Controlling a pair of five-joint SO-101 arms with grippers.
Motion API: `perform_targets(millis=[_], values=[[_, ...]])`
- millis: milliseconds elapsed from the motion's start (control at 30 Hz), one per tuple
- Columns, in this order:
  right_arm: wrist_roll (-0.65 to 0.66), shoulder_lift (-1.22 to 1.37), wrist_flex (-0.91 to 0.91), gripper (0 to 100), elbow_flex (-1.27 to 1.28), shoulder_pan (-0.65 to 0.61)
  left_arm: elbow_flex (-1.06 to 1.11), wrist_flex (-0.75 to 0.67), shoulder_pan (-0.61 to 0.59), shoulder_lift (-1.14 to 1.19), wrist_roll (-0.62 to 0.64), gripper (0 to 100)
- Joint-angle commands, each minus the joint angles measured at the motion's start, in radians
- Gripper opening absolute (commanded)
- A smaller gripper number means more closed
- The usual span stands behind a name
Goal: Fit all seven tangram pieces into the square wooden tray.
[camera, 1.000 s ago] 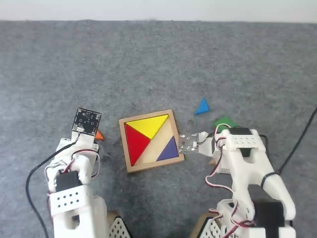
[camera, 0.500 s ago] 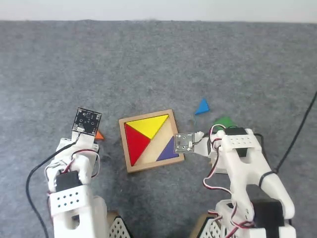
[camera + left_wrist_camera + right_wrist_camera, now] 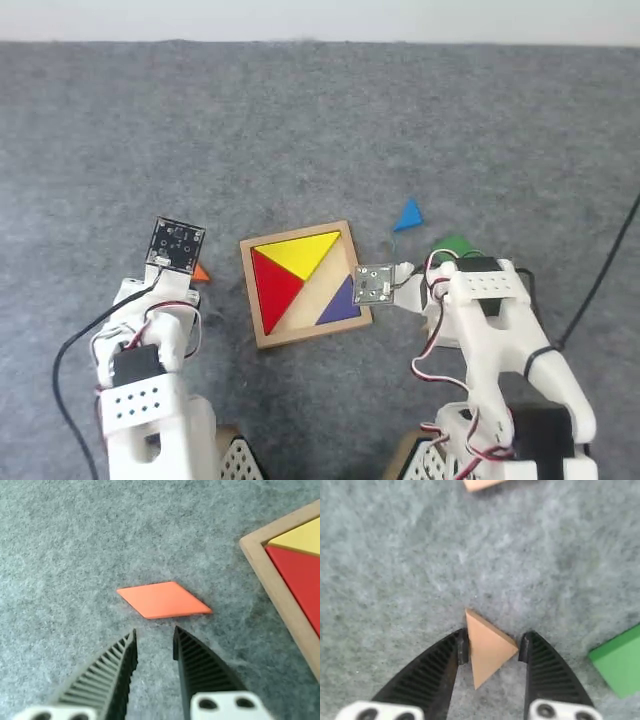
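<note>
Since the last frame right arm (image 3: 485,300) crept toward tray (image 3: 250,295), wrist now over its right rim. There right gripper (image 3: 494,644) is part open around tan triangle (image 3: 487,650), just off that rim. I'd clear the rim, yaw to match the gap, lower flat. Long edge lies along one finger, pointing trayward. FYI left gripper (image 3: 154,634) slightly parted, empty

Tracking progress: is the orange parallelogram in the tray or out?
Out: the orange parallelogram lies flat on the grey mat beside the tray, near the open left end effector.

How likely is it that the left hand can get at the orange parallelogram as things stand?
Probably yes: the orange parallelogram lies flat just ahead of the open left hand, with nothing between them.
</note>
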Motion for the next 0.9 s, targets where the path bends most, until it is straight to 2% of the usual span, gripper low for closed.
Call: perform_targets(millis=[0,467,633,867], values=[[-0.014,-0.001,-0.007,16.4,-0.002,0.03,-0.013,0.008,0.006,-0.021,-0.008,12],[-0.043,-0.012,-0.005,16.1,-0.002,0.022,-0.013,0.008,0.006,-0.021,-0.008,12],[-0.044,-0.01,-0.005,10.8,-0.002,0.022,-0.013,0.008,0.006,-0.021,-0.008,12],[-0.044,-0.012,-0.005,10.6,-0.002,0.022,-0.013,0.008,0.006,-0.021,-0.008,12]])
